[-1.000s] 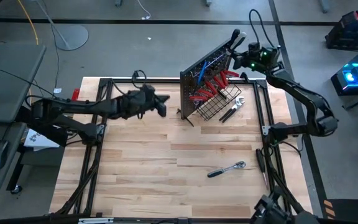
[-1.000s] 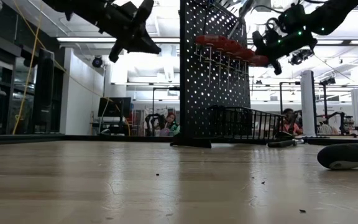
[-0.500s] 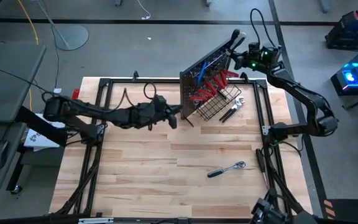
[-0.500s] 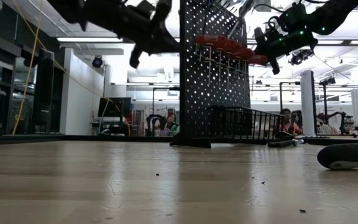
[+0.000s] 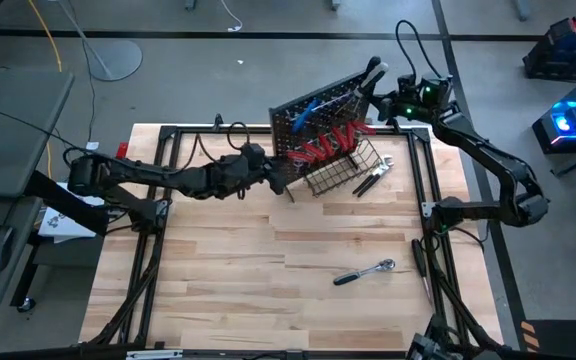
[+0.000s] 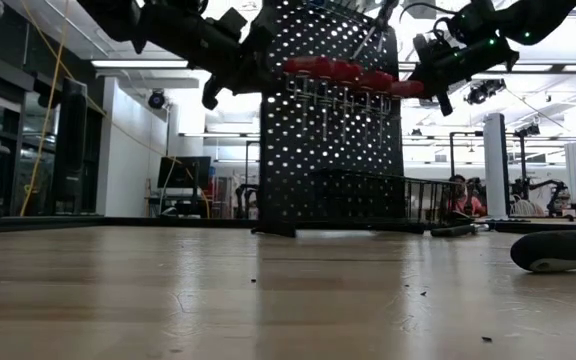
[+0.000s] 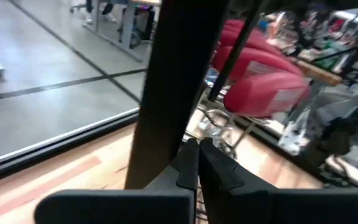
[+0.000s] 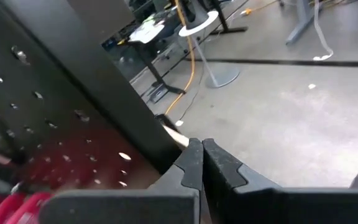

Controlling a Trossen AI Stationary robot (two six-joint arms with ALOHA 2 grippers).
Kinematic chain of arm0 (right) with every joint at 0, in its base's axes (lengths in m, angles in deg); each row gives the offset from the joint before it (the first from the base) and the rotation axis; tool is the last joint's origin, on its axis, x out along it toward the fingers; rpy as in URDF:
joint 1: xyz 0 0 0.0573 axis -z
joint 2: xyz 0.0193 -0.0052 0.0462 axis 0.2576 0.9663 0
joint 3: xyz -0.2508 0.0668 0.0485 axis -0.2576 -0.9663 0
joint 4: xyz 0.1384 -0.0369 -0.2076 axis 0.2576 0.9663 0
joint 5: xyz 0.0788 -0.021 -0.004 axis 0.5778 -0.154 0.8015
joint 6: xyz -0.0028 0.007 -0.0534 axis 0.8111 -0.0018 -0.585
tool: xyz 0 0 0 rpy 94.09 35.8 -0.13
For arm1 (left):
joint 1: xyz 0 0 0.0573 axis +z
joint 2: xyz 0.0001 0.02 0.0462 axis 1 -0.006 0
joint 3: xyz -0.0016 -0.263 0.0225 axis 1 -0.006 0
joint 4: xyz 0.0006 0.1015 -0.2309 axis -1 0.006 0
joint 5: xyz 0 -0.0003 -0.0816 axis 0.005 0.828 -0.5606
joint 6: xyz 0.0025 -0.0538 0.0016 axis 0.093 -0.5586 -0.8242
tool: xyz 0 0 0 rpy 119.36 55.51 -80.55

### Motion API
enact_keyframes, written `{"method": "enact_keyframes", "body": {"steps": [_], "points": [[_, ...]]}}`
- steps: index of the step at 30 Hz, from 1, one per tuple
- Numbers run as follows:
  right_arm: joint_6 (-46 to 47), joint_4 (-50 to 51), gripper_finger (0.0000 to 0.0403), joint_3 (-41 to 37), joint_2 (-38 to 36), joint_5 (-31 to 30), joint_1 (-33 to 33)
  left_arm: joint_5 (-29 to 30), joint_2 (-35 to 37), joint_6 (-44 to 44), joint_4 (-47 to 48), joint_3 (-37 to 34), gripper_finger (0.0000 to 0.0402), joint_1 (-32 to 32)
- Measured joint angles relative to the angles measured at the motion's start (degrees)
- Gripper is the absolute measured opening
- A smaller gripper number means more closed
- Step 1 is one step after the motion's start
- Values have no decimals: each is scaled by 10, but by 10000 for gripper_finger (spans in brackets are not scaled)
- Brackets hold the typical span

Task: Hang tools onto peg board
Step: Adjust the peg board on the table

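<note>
Wooden planks make up the bench (image 5: 258, 260), which fills the middle of the high view inside a black frame. Next in size, the peg board (image 5: 313, 115) stands upright at the upper centre of that view, a black perforated panel turned at an angle, and it fills the centre of the low view (image 6: 328, 120). A black wire basket (image 5: 343, 170) sits at its base on the right-hand face. Across that face hangs a row of red-handled screwdrivers (image 5: 330, 145), seen in the low view as a red band near the top of the panel (image 6: 343, 72), and a blue T-handle key (image 5: 305, 110) hangs near the panel's upper left corner. Reaching in from the left of the high view, the left end effector (image 5: 273, 178) is at the panel's lower left edge; in its wrist view its two fingers (image 7: 188, 165) are pressed together against the board's dark edge. Coming from the upper right, the right end effector (image 5: 370, 99) is at the panel's upper right corner, its fingers (image 8: 191, 163) likewise closed together against the board's edge. Loose on the bench lie a silver wrench (image 5: 373, 178) just right of the basket and a chrome ratchet (image 5: 365, 272) in the lower right.
</note>
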Motion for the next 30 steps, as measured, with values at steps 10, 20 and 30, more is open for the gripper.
{"method": "enact_keyframes", "body": {"steps": [10, 20, 30], "points": [[1, 33, 0, 0, -14, 0, -49, 0, 51, 39, 117, 0, 0, 20], [13, 34, 0, 0, -14, -33, -107, 29, 123, 67, 290, 0, 0, 26], [28, 33, 0, 0, -14, -79, -170, 45, 153, 105, 338, 0, 0, 62]]}}
